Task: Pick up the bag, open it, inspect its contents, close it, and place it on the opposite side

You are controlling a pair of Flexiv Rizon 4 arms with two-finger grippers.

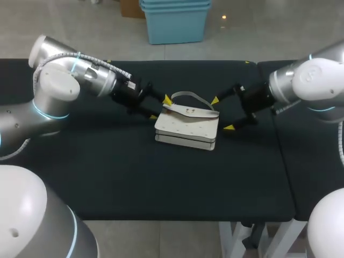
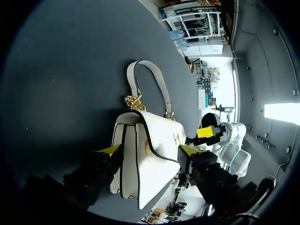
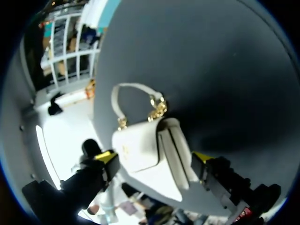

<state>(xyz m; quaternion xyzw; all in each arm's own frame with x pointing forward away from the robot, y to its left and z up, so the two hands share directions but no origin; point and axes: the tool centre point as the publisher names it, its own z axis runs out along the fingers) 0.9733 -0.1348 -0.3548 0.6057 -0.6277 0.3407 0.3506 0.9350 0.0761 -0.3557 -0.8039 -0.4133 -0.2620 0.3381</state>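
Bracketing the unlifted, closed bag (image 1: 187, 128): left gripper (image 1: 160, 108) at nine o'clock, right gripper (image 1: 222, 114) at three, both spread open; every step pending.

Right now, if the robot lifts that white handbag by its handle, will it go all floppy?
Probably mostly stiff: the white handbag keeps a boxy shape lying flat. Its handle holds an arch but hangs on gold chain links, so the bag would likely swing. The flap might fall open if unfastened.
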